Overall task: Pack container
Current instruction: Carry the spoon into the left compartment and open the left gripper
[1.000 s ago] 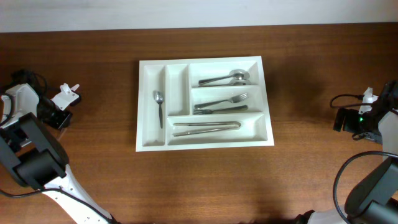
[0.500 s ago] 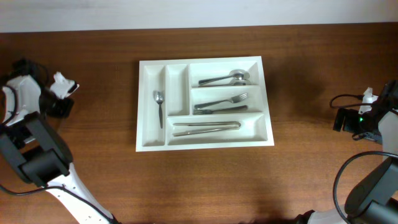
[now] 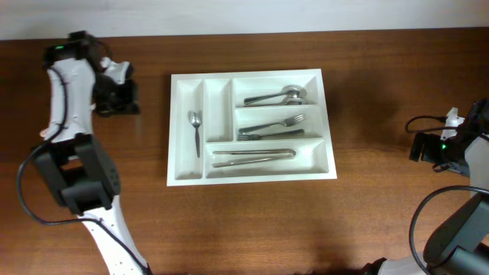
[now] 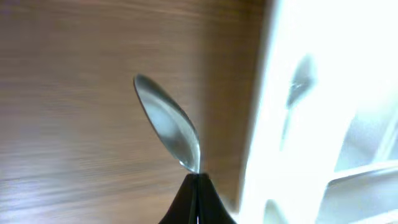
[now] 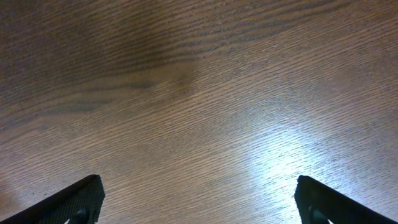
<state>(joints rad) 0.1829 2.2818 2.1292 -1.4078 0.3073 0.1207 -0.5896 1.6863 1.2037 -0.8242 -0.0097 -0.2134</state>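
Left arm [image 3: 65, 92]: white shells between black joints, running back from my claw.
Left light [image 3: 55, 52]: small green glow on the black joint behind my claw.
Left cable [image 3: 25, 191]: black loop alongside the lower black link.
Left claw [image 4: 198, 182]: black fingers tapering to a fine point.
Right arm [image 3: 467, 149]: black housing, a white tab and a green dot behind my claw.
Right cable [image 3: 424, 120]: thin, black.
Right claw [image 5: 200, 200]: matte black wedge fingers [image 5: 78, 198].

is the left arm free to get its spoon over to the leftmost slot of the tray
Probably yes. The left hand is shut on a spoon just left of the tray, with only bare table between. The leftmost slot holds one small spoon and has room beside it.
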